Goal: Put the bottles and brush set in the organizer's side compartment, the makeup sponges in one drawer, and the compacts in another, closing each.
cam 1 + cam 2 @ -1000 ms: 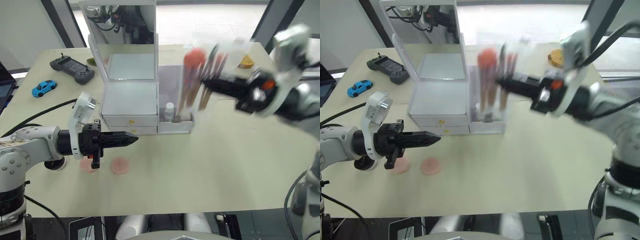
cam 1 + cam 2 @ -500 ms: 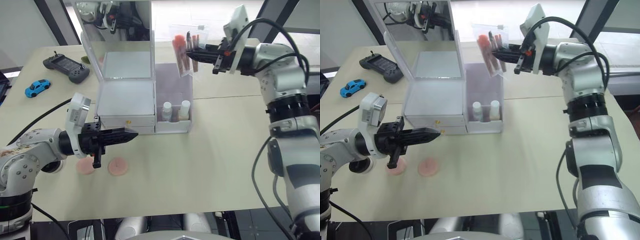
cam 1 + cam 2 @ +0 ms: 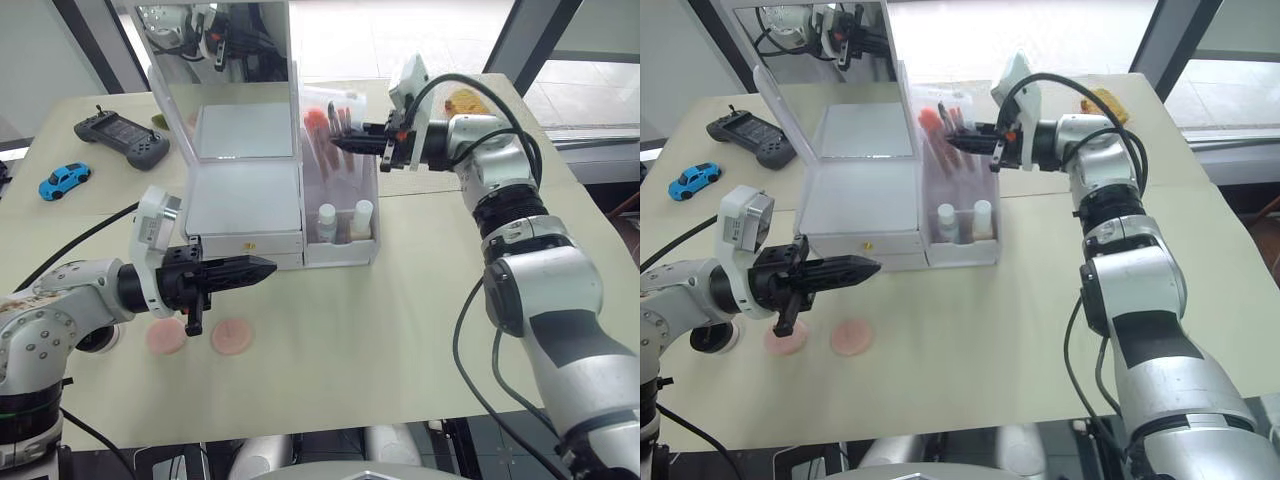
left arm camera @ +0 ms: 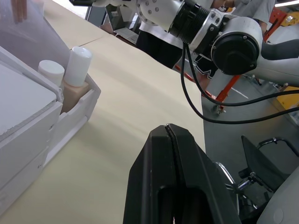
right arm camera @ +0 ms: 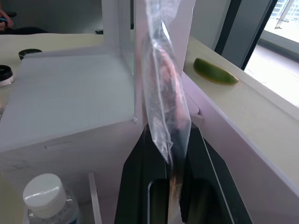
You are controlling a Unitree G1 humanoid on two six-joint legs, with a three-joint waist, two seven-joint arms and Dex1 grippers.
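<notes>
Brush set (image 3: 330, 135) now over the side compartment (image 3: 345, 215)

Your right fingers (image 3: 340, 142) pinch the pouch, which has swung down from high above the organizer (image 3: 250, 190); lower and release beside the bottles (image 3: 343, 220). Left fingers (image 3: 262, 268), pressed together, hover near the makeup sponges (image 3: 199, 337) on the surface (image 3: 400, 330).

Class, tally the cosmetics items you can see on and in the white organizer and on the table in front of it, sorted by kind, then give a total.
Bottles: 2
Pink sponges: 2
Brush pouch, held by the right pincer: 1
Compacts: 2
Total: 7
</notes>
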